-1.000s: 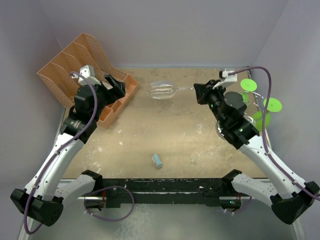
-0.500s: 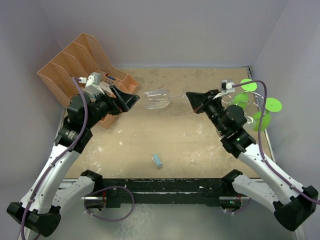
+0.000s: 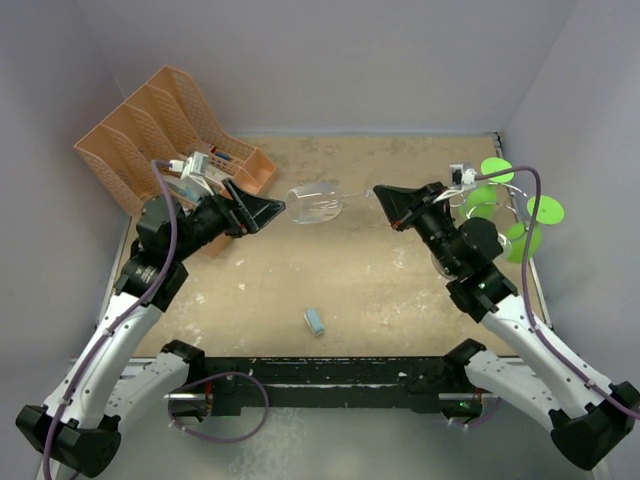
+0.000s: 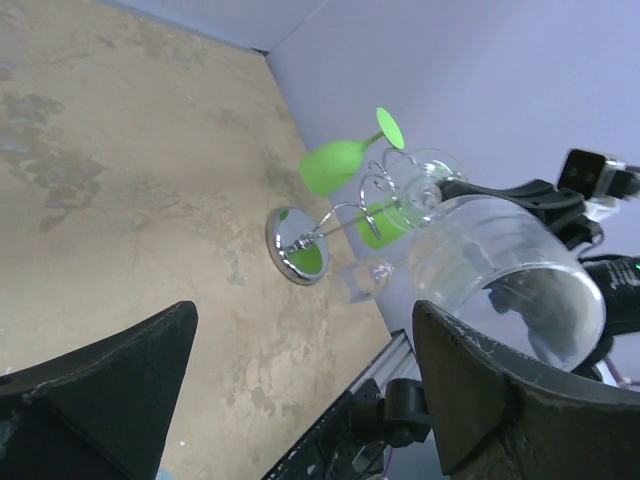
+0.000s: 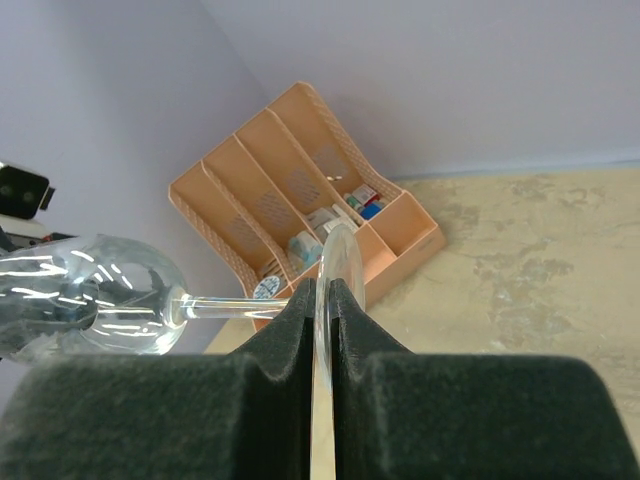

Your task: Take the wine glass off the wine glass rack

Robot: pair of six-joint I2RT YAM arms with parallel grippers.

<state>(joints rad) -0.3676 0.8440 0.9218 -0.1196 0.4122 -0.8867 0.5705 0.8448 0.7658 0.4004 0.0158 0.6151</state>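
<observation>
A clear wine glass (image 3: 316,202) hangs sideways in the air over the middle of the table. My right gripper (image 3: 384,206) is shut on its round foot (image 5: 336,262), with the stem and bowl (image 5: 92,303) pointing left. My left gripper (image 3: 268,212) is open, its fingertips just left of the bowl's rim. In the left wrist view the bowl (image 4: 512,272) lies by the right finger (image 4: 500,395); whether they touch is unclear. The chrome wine glass rack (image 3: 495,215) stands at the right edge with green glasses (image 4: 336,164) hanging on it. Its mirror base (image 4: 298,246) shows in the left wrist view.
An orange plastic file organizer (image 3: 165,130) with small items stands at the back left and shows in the right wrist view (image 5: 300,190). A small blue object (image 3: 315,321) lies on the table near the front. Purple walls enclose the table.
My right gripper has carried the clear glass left, away from the rack. My left gripper has swung right, from over the organizer to the bowl's rim.
</observation>
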